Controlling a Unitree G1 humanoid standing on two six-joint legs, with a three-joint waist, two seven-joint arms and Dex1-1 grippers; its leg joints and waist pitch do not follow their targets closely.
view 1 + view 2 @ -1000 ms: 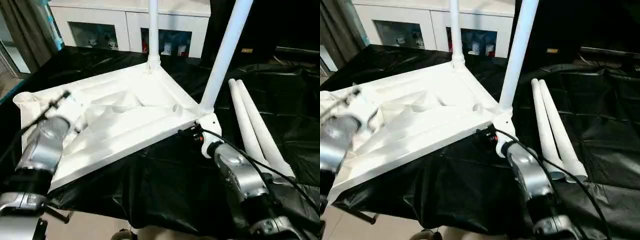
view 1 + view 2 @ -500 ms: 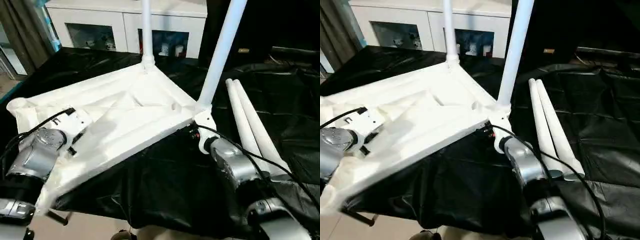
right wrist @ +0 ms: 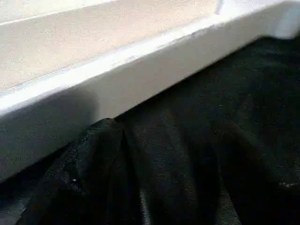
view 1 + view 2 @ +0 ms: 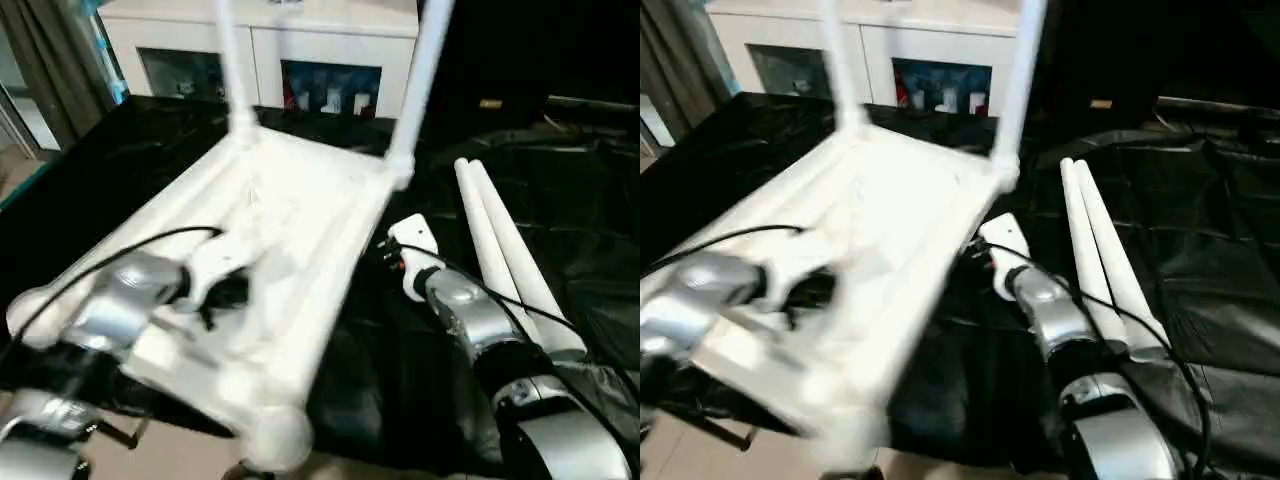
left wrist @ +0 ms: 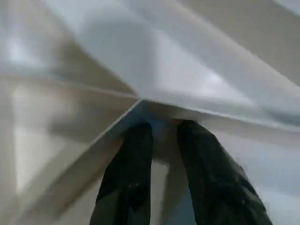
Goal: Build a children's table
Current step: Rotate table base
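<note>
While the upturned table (image 4: 270, 240) fills the frame's left half, the left gripper (image 5: 161, 140) pushes against an underside rib; the right gripper (image 3: 159, 173) is spread beside the table's edge, grasping nothing.

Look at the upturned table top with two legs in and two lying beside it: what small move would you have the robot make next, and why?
Probably steady the table top flat on the black cloth. It looks mid-swing, the left gripper pushing against a rib underneath. The right gripper is open beside the rim, and two loose legs wait near it.
</note>
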